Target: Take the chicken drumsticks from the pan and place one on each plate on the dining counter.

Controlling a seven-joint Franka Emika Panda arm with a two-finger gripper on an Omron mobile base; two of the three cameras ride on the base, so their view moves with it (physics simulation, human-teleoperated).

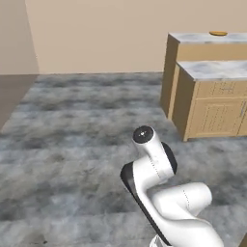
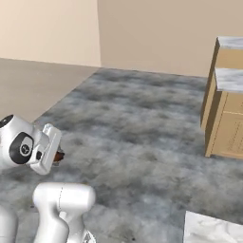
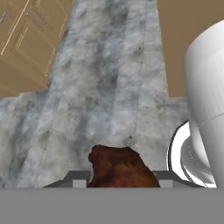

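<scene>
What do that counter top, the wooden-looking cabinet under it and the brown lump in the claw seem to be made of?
The counter top looks like polished marble: pale grey with cloudy veining. The cabinet beneath looks like matt tan wood, with framed door panels. The chicken drumstick in the gripper looks like roasted meat: lumpy, reddish-brown, slightly glossy. All rendered, so these are looks only.

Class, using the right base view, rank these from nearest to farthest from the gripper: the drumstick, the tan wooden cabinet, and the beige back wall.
1. The drumstick, held in the gripper at the left.
2. The wooden cabinet, across the floor at the right.
3. The back wall, behind everything at the top.
</scene>
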